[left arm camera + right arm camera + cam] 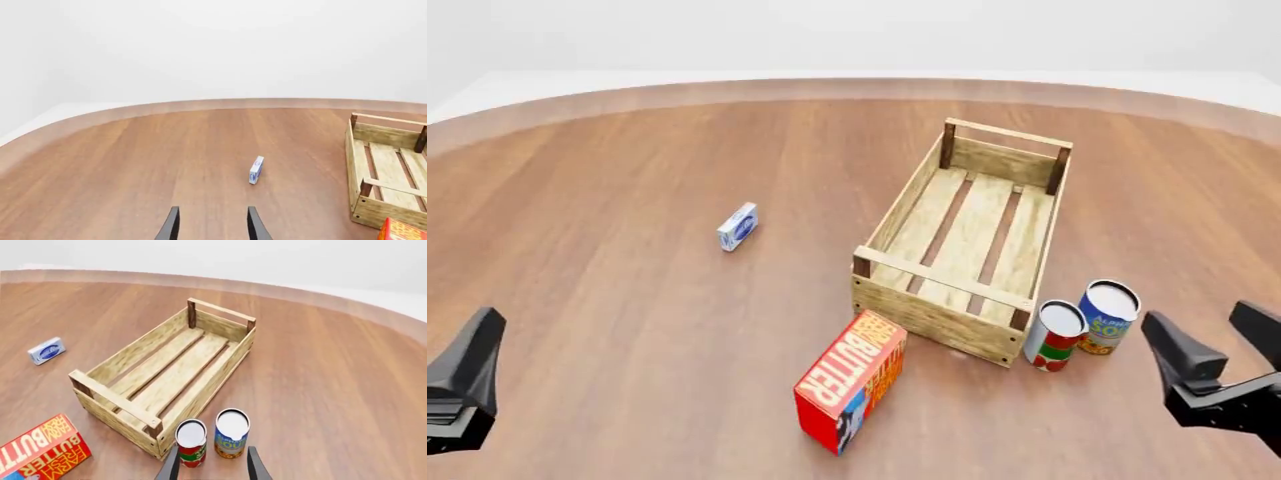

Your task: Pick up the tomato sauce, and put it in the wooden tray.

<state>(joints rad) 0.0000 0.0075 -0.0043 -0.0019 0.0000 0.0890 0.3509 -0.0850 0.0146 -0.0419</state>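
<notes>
The tomato sauce (1054, 336) is a small can with a red, white and green label. It stands upright on the table just off the near right corner of the wooden tray (934, 315), touching or nearly touching it. My right gripper (1221, 345) hangs open to the right of the cans, with nothing between its fingers. In the right wrist view the tomato sauce (192, 444) is just ahead of the open right gripper (213, 466), beside the wooden tray (137, 347). My left gripper (213, 227) is open and empty at the near left, far from the can.
A blue-and-yellow can (1108, 317) stands right beside the tomato sauce, on its right. A red butter box (851, 380) sits in front of the tray's near left corner. A small blue-and-white box (737, 227) lies left of the tray. The tray holds nothing.
</notes>
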